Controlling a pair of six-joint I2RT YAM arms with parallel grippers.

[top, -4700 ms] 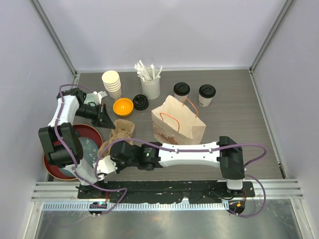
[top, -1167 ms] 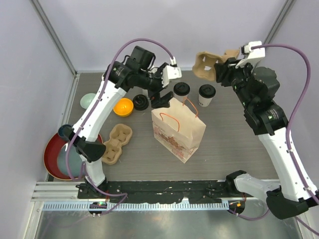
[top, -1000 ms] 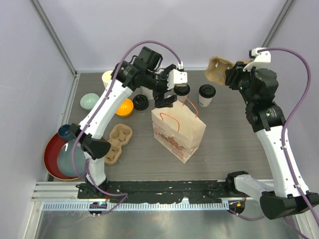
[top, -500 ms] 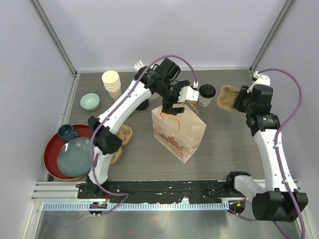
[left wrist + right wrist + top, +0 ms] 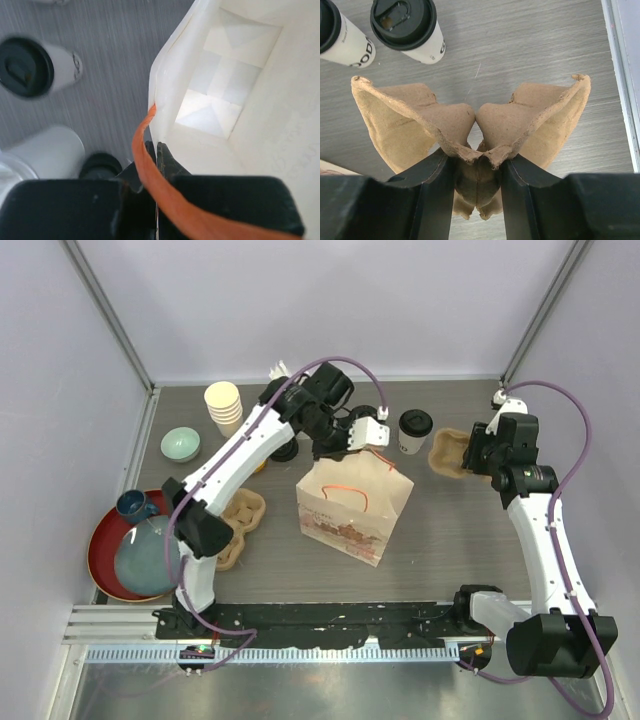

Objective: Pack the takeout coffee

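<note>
The right gripper (image 5: 476, 167) is pinched on the central ridge of a brown pulp cup carrier (image 5: 402, 117), one finger on each side of the fold. The carrier's two pockets spread out left and right, so its long axis runs across the fingers rather than along them.

The takeout coffee stands upright on the table ahead of that gripper, beyond the carrier's far edge and off to its left. The nearer lidded cup (image 5: 412, 27) is just past the left pocket. The second lidded cup (image 5: 340, 37) stands close beside it, further left and half out of the wrist view. Neither cup touches the carrier, and nothing lies between them and it.

The left gripper (image 5: 156, 150) is pressed together on the rim of the paper bag (image 5: 280, 125), where the orange handle (image 5: 145, 165) joins it. The bag's mouth gapes away to that gripper's right, and nothing shows on the patch of floor in view. One lidded cup is off to its left.

Both tools are near the cups, but each is occupied. The move to come probably turns on the right arm — a short travel forward and left would bring the pockets to the cups. The carrier would likely have to be set down flat before either cup can be seated.
</note>
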